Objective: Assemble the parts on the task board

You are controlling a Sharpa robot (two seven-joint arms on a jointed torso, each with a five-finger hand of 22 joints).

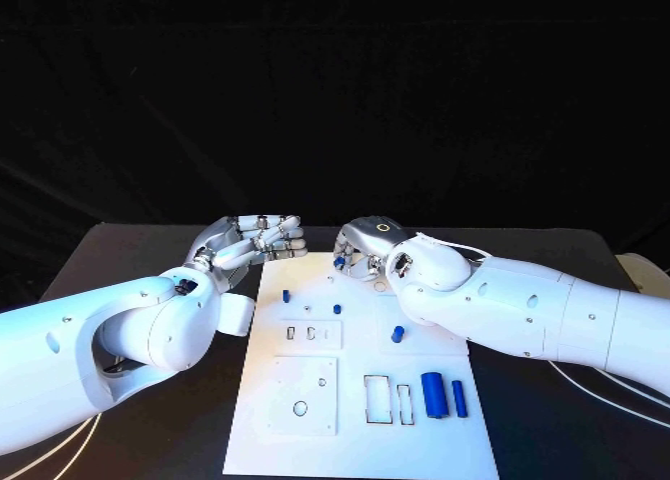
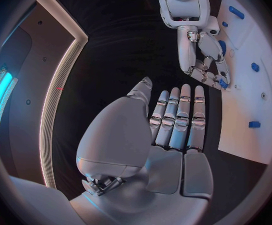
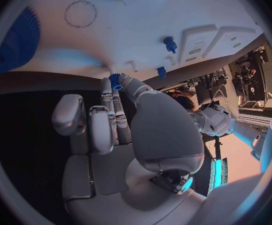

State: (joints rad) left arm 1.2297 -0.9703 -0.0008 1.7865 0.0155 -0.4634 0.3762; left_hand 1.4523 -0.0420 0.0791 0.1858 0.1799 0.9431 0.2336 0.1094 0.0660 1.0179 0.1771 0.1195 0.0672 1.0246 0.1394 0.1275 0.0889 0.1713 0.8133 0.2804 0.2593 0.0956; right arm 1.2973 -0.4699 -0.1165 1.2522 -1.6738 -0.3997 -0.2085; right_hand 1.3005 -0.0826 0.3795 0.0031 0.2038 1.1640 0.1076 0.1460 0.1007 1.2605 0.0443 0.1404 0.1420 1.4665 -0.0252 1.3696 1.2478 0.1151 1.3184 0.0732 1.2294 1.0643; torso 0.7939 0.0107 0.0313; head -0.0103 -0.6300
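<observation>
My left hand (image 1: 256,240) hovers over the black table (image 1: 133,250) just off the board's far left corner, holding nothing; in the left wrist view its fingers (image 2: 176,117) lie straight, side by side, palm bare. My right hand (image 1: 367,250) sits at the board's far edge and pinches a small blue part (image 3: 115,81) between thumb and a fingertip, the other fingers curled beside it. That part shows ribbed edges like a little gear; which way its axis runs I cannot tell.

No writing or labels can be read anywhere.

The board (image 1: 357,440) is a flat white plate, matte, longer toward me than across, with raised square panels and cut slots. Left to right across it: a small blue peg (image 1: 286,296) standing upright, a second peg (image 1: 337,309) near it, a short blue piece (image 1: 397,334) standing upright by my right forearm, then two smooth blue cylinders (image 1: 443,394) lying side by side, touching or nearly so, their long axes running toward me, just right of the rectangular slots (image 1: 389,398). In the right wrist view a large blue toothed gear (image 3: 17,40) lies on the board, well apart from the pinched part
</observation>
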